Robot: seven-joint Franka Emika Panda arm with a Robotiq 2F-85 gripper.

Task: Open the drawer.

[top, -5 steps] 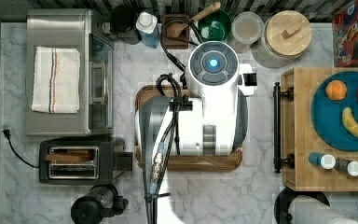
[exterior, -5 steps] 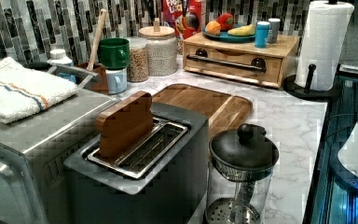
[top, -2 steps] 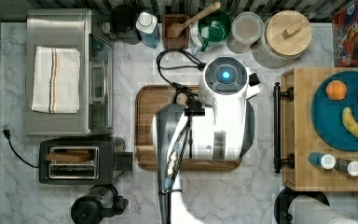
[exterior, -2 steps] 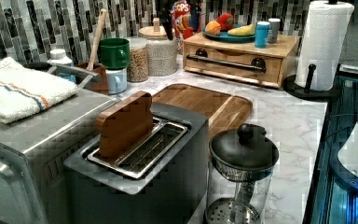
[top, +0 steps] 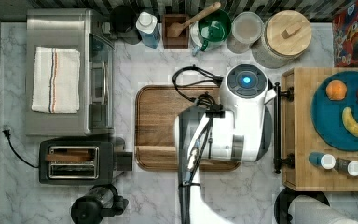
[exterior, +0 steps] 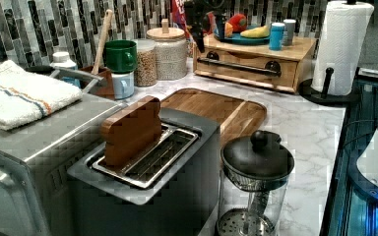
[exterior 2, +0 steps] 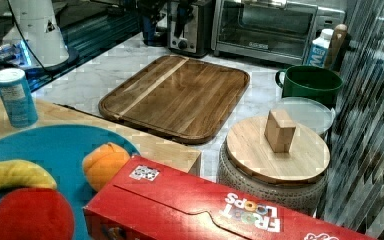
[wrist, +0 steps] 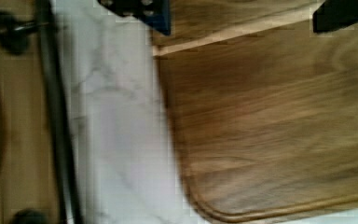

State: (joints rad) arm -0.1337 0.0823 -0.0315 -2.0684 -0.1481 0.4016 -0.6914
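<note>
Top view: arm point(top: 244, 116) hung over the cutting board's point(top: 168, 126) 3 o'clock edge, w/ its white body covering that side of the board. The drawer point(top: 303, 130) sat at 3 o'clock of the board, in a light-wood box on the marble counter point(top: 144, 60). Its black bar handle point(top: 277, 126) faced the board, and the arm's body reached right up to the bar.

Left view: drawer front point(exterior: 246, 66) looked flush w/ its box, i.e. shut. A dark part of the arm hung approx. at 11 o'clock of the front.

Wrist view: gripper point(wrist: 240, 11) had its fingers point(wrist: 135, 9) spread wide w/ nothing between them. They were over board and counter, short of the handle point(wrist: 58, 135). A marble strip lay between handle and board edge.

A blue plate point(top: 326, 116) w/ fruit rested on the box top. Toaster oven point(top: 56, 28) stood at 9 o'clock of the board in the top view, toaster point(top: 74, 161) approx. at 8.
</note>
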